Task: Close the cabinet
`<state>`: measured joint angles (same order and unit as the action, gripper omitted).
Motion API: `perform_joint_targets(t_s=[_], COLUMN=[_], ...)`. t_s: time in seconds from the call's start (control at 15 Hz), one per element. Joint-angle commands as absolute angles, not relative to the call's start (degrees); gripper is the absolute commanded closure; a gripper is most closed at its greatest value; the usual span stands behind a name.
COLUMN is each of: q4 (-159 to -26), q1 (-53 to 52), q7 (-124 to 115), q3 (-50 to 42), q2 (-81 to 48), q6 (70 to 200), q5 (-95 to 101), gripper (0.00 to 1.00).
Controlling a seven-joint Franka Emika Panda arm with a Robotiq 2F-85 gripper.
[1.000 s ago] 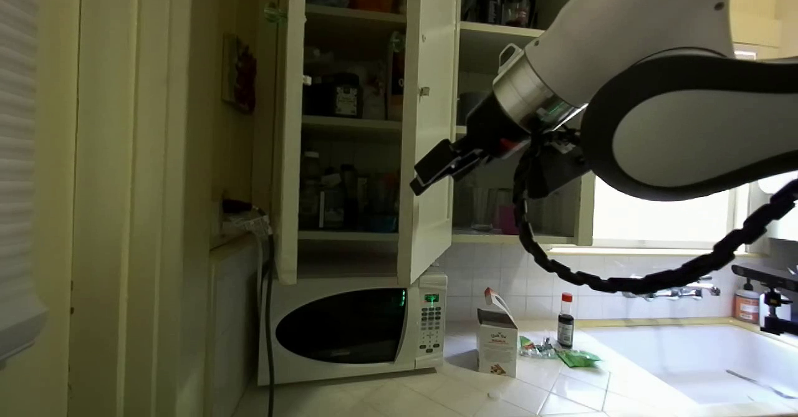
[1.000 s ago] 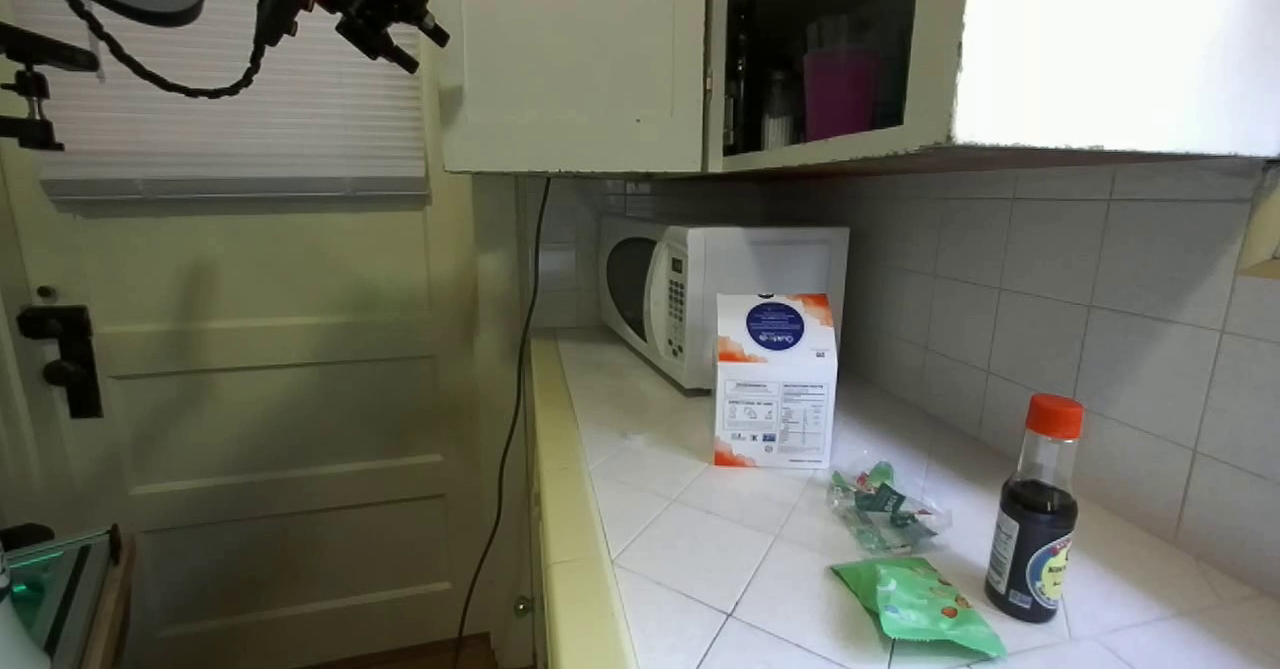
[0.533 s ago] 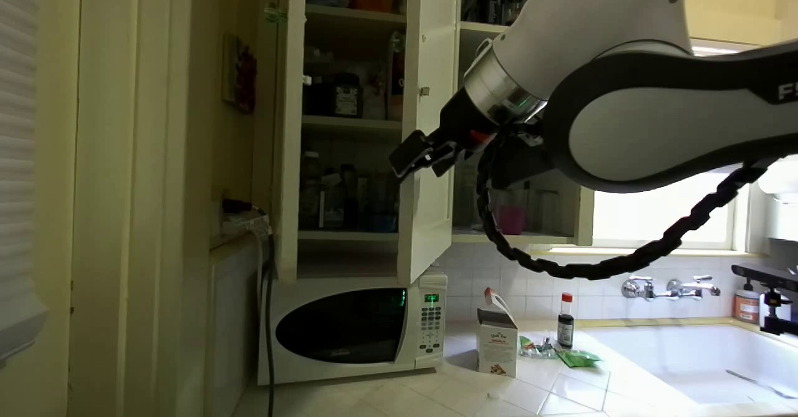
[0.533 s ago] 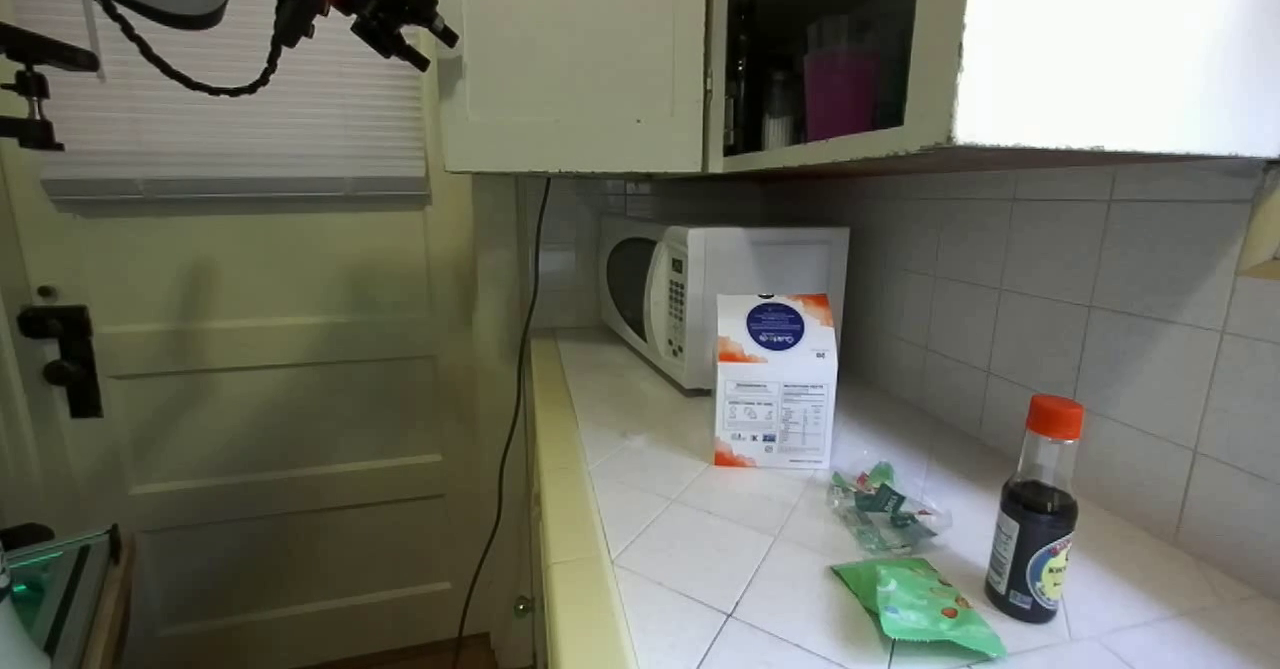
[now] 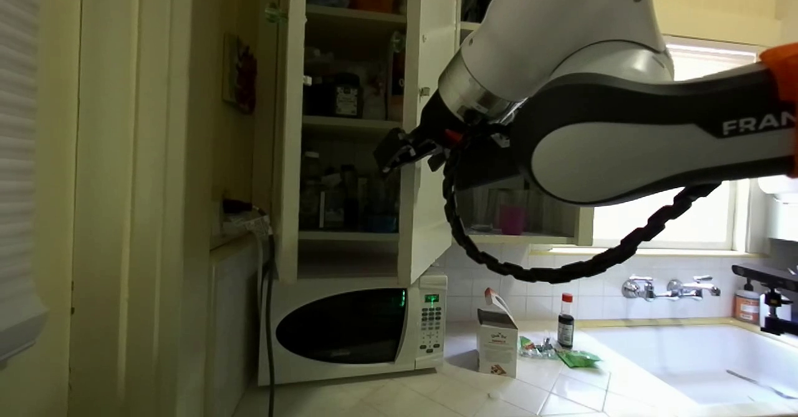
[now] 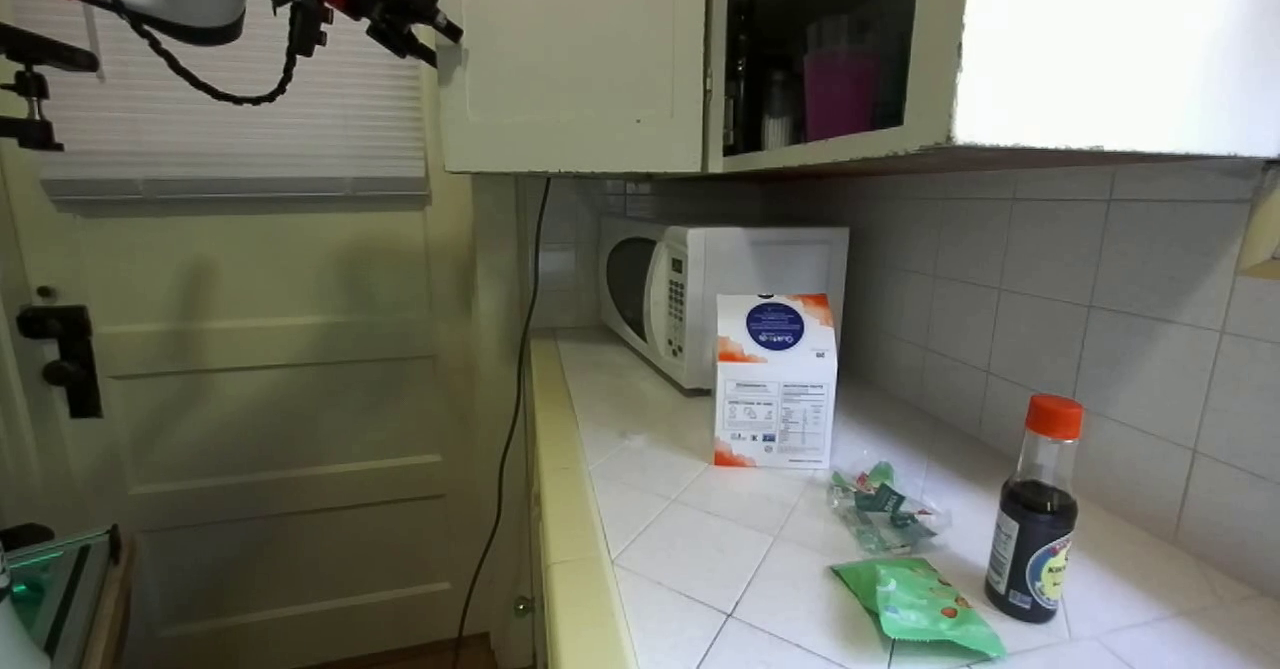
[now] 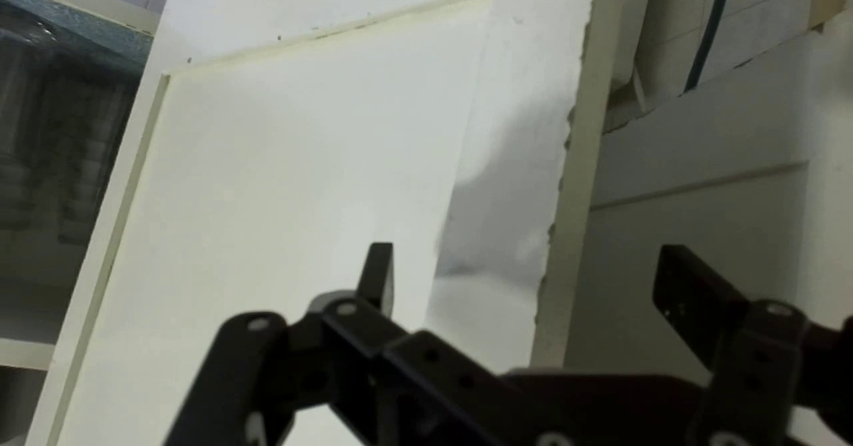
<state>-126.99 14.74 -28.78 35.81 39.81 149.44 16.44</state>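
The tall cream-white cabinet stands open. Its door [image 5: 427, 242] sticks out into the room, and its shelves [image 5: 352, 122] show behind it. The door's outer face shows in an exterior view [image 6: 575, 59] and fills much of the wrist view [image 7: 300, 166]. My gripper [image 5: 409, 164] is at the door's free edge, and it also shows in an exterior view [image 6: 444, 45]. In the wrist view my gripper [image 7: 526, 259] is open and empty, and the door's edge [image 7: 565, 266] appears between the spread fingers. I cannot tell whether a finger touches the door.
Another open door [image 5: 288, 155] stands at the cabinet's left. A white microwave [image 5: 349, 326] sits below. A box [image 6: 775, 399], a dark bottle [image 6: 1035, 519] and a green packet [image 6: 915, 604] stand or lie on the counter [image 6: 690, 549]. A cord [image 6: 510, 419] hangs nearby.
My arm and gripper have moved left in an exterior view, to the door's free edge, and slightly right in an exterior view. The doors have not visibly moved.
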Motion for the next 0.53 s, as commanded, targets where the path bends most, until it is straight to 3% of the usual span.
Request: perform_joint_targets(t_s=[0.0,0.47], q4=[-126.1,-130.5], q1=[19.1,19.1], q7=[-34.1,-40.1], q3=[39.2,39.2], q2=[42.1,49.4], q6=[145.3,136.2], q5=[19.2,20.6], gripper=[0.0,0.0])
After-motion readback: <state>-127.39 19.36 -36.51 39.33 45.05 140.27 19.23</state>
